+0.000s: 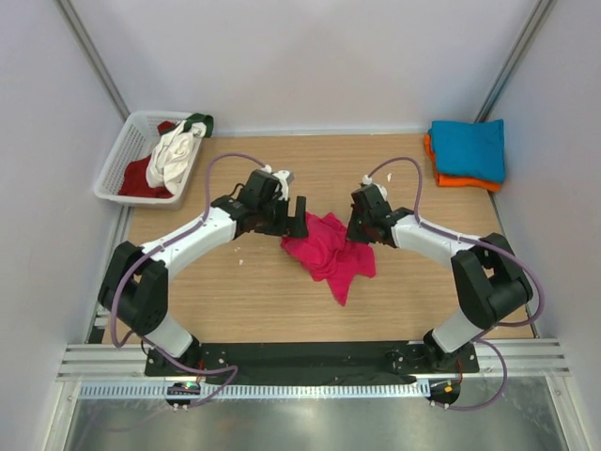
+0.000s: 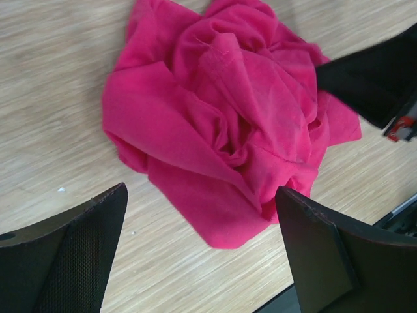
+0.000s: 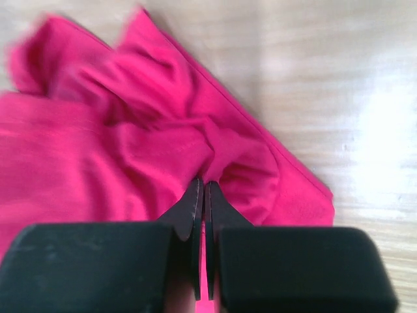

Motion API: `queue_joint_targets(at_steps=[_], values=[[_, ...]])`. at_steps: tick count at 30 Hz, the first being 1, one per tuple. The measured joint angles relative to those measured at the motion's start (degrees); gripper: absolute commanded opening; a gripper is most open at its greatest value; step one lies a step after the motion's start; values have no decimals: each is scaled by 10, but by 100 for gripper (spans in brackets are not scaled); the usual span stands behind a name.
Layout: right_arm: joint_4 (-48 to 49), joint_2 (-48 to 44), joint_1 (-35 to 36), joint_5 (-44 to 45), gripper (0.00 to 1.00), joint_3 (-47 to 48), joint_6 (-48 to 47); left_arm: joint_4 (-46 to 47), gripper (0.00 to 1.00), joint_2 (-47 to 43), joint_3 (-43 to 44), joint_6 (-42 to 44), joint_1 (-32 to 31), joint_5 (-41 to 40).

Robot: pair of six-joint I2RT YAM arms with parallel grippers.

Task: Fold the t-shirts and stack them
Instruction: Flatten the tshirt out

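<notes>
Centrally, magenta t-shirt (image 1: 329,252) — right tool (image 3: 201,190) clamped on it, left tool (image 2: 202,194) agape

No text, label, brand, number or sign can be read in any view. The pink shirt (image 2: 221,124) is plain. Nothing legible shows on the left hand (image 2: 201,190), the right hand (image 3: 201,188), the bench (image 1: 263,291) or the basket (image 1: 115,162). In the left wrist view, a small red patch at the right edge is too small to make out.
</notes>
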Motion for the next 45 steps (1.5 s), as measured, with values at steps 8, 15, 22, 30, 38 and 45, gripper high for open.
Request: queue_joint_targets(at_steps=[8, 15, 22, 30, 38, 45], values=[[-82, -44, 0, 55, 1, 135, -55, 23, 0, 62, 28, -1, -29, -30], [-139, -90, 0, 98, 1, 277, -97, -48, 0, 36, 79, 5, -29, -138], [-212, -35, -1, 135, 1, 495, -137, -101, 0, -153, 206, 50, -29, -303], [-259, -12, 1, 114, 1, 587, -136, -129, 0, -254, 233, 75, -33, -352], [-259, -16, -25, 110, 1, 443, -137, -125, 83, -277, 73, 99, -46, -216], [-252, 49, -103, 100, 1, 343, -173, -147, 100, -272, -65, 73, -198, -250]])
